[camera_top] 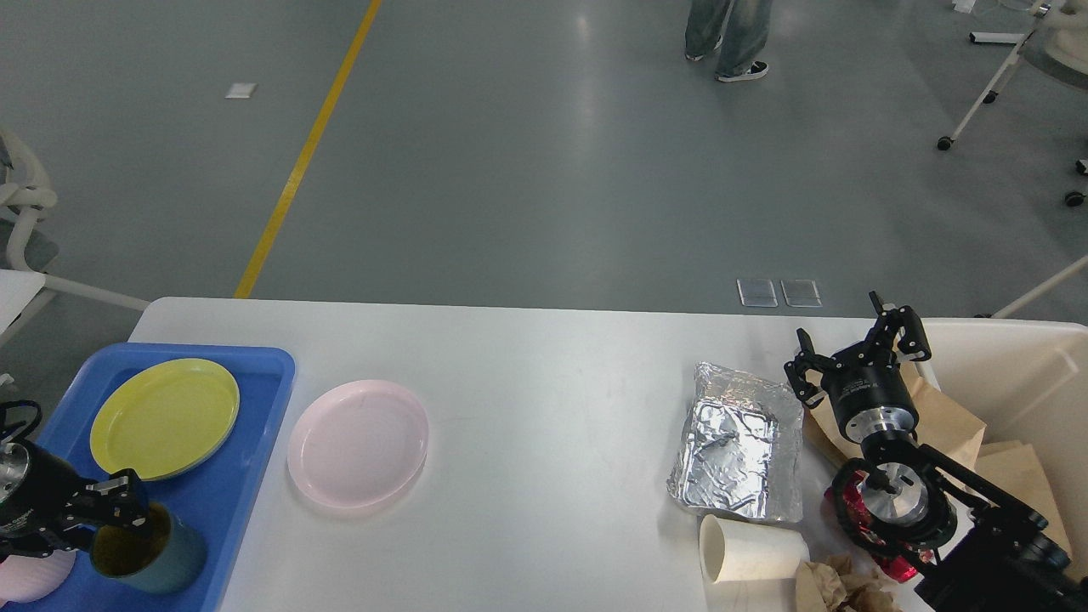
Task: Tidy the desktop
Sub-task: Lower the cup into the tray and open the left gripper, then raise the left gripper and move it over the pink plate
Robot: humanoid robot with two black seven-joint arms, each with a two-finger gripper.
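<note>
On blue tray (255, 399): yellow plate (163, 416), teal cup (153, 557).

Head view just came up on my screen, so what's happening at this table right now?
The left gripper is setting a dark green cup upright in the blue tray, next to the yellow plate. The right gripper hangs open and empty above the brown paper bag by the beige bin. A pink plate, foil container and tipped paper cup remain on the desktop.
</note>
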